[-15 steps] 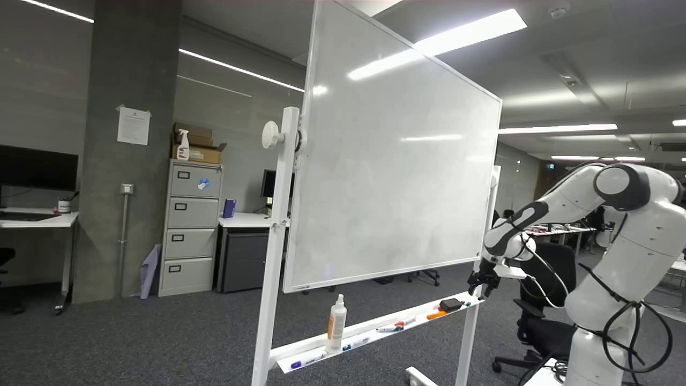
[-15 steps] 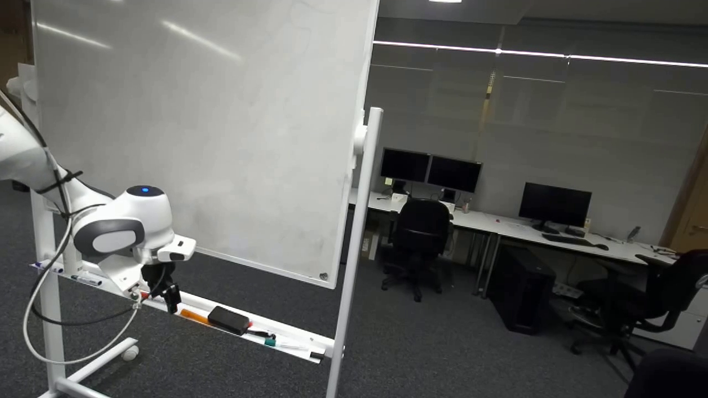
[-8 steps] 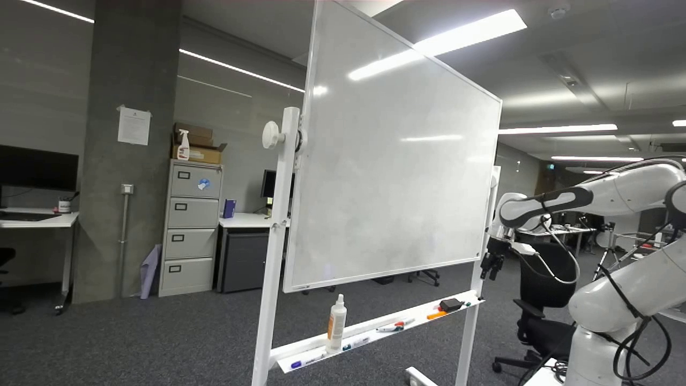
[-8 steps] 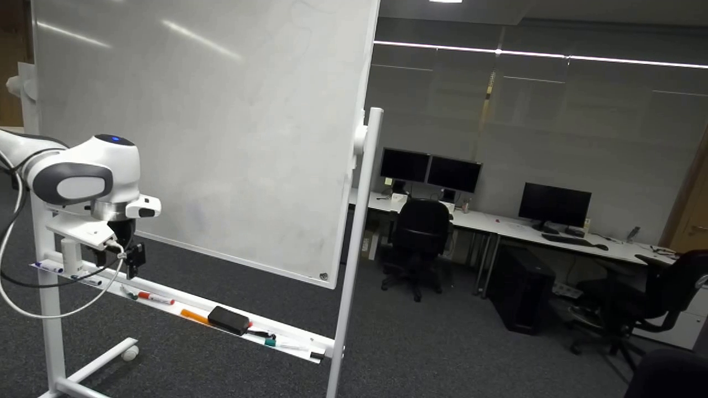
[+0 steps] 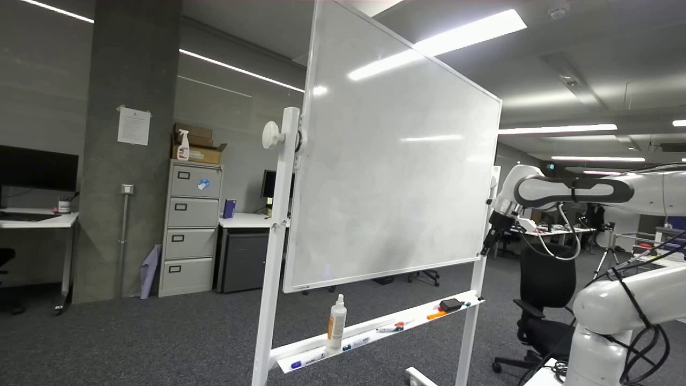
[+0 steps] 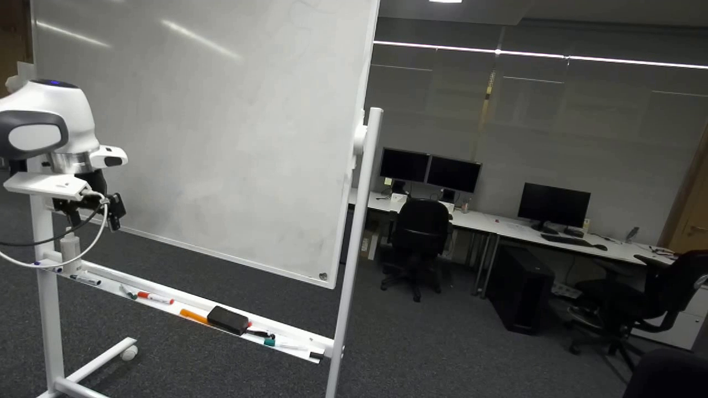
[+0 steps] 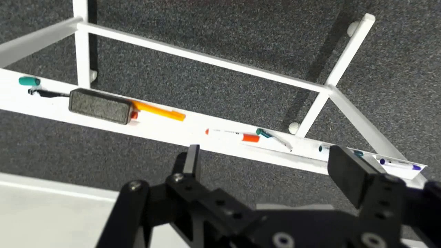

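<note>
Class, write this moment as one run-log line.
fingers: open, holding nothing, higher than tray; black eraser: on tray; orange marker: beside eraser; white bottle: upright on tray

Dark grey carpet [image 5: 134, 343] is seen in all three views; in an exterior view a sheet of paper [image 5: 133, 126] is fixed to a concrete pillar [image 5: 134, 80], near which a grey filing cabinet [image 5: 195, 217] is topped by cardboard boxes [image 5: 213, 155] and a spray bottle [image 5: 183, 150]; the ceiling [image 5: 616, 32] is lit by bright panels [image 5: 471, 32]; in an exterior view a dark grey wall [image 6: 608, 121] is crossed by a thin line of light [image 6: 531, 53]; white desks [image 6: 475, 220] are set along it, topped by two monitors [image 6: 454, 174] side by side and a third monitor [image 6: 555, 210] farther along; a black chair [image 6: 418, 240] is placed before them.
</note>
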Controlling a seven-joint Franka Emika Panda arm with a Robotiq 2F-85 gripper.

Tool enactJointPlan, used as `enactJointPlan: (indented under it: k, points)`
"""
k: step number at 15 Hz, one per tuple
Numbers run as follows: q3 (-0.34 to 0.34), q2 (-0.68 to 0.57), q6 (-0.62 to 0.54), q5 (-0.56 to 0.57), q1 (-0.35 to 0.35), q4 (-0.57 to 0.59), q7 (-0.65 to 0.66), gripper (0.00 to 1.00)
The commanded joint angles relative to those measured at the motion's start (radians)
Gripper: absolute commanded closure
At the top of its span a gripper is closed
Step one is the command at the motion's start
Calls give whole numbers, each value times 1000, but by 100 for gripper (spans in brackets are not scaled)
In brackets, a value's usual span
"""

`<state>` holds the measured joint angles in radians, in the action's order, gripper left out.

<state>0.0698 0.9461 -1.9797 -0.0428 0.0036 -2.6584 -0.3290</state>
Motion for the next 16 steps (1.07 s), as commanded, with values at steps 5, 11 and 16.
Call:
enactJointPlan:
  k: [5, 11, 16]
  points:
    - [-71, 100, -153, 29, 53, 113, 62, 0]
    - [-98, 94, -316, -6, 55, 284, 187, 0]
    - [-110, 89, -567, -3, 68, 337, 226, 0]
